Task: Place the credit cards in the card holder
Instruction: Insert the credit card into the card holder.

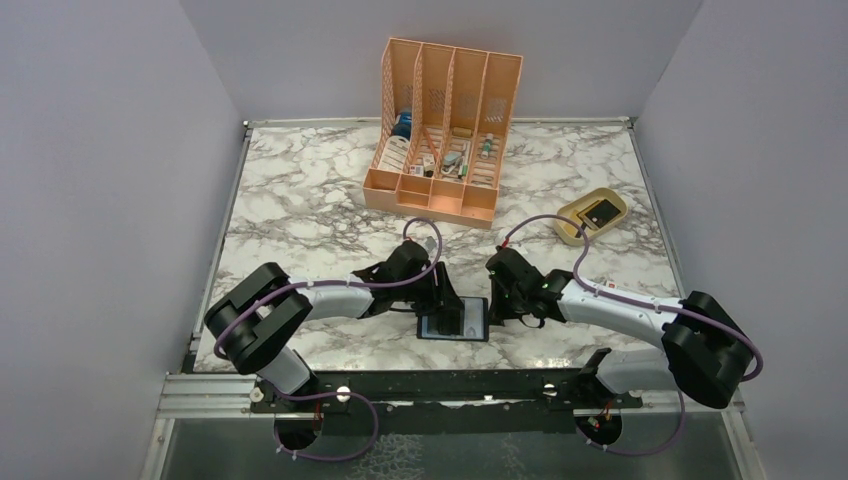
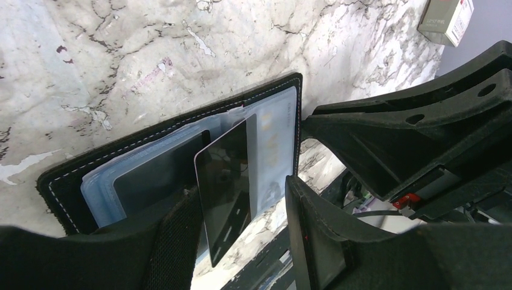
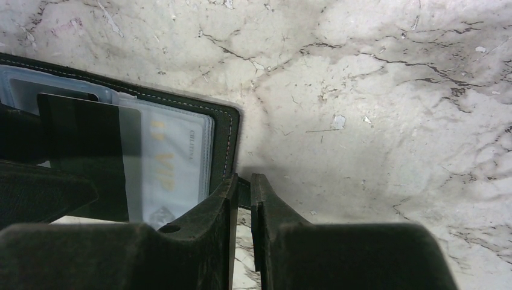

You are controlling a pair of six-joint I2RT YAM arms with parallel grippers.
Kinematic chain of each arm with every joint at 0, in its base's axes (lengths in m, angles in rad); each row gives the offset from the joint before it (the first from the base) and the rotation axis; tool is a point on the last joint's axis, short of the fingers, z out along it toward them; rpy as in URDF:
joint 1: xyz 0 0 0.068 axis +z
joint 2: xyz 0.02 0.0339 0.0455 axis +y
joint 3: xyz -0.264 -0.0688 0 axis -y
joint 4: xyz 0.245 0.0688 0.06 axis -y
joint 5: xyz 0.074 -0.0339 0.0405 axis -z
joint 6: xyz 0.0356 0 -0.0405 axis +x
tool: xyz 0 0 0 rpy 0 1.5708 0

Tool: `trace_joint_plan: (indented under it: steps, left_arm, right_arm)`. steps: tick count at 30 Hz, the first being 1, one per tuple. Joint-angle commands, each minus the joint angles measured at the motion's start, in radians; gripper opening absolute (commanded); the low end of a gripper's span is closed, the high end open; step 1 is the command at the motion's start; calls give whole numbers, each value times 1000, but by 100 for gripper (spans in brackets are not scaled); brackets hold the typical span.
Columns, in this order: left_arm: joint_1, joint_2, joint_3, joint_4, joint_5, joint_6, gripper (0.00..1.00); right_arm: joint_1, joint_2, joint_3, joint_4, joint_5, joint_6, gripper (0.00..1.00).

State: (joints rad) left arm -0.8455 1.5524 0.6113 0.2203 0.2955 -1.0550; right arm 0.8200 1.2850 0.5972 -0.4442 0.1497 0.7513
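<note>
The black card holder (image 1: 455, 321) lies open near the table's front edge, its clear pockets facing up. A dark credit card (image 2: 224, 184) stands partly pushed into a pocket and leans out toward the camera. My left gripper (image 2: 241, 193) is open around it; the card rests beside the left finger (image 2: 172, 241), with a gap to the right finger. A pale card marked VIP (image 3: 169, 163) sits inside a pocket. My right gripper (image 3: 243, 182) is shut on the card holder's right edge (image 3: 224, 142). Another dark card (image 1: 601, 212) lies in the beige dish.
The tall orange slotted organizer (image 1: 441, 130) stands at the back centre, holding several small items. The beige oval dish (image 1: 572, 226) sits back right. A small whitish box with red marks (image 2: 447, 18) shows at the left wrist view's top right. Both arms meet over the card holder.
</note>
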Motion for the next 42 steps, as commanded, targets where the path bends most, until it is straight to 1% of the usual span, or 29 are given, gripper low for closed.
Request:
trace_joint_plan:
  steps: [1, 6, 10, 18, 34, 42]
  left_arm:
    - [-5, -8, 18, -74, -75, 46, 53]
    - [-5, -49, 29, -167, -162, 89, 54]
    - [-6, -69, 14, -171, -167, 81, 54]
    - [-7, -63, -22, -105, -105, 51, 55]
    - [-22, -17, -7, -45, -35, 16, 55]
    - [-22, -34, -1, -62, -29, 14, 55]
  right_arm:
    - [5, -10, -14, 19, 15, 11, 14]
    - [5, -10, -23, 22, 14, 13, 14]
    - [5, -20, -24, 22, 14, 15, 14]
    - [5, -26, -44, 53, -17, 21, 14]
    - [5, -21, -68, 102, -69, 43, 13]
    - [5, -34, -49, 71, -73, 44, 12]
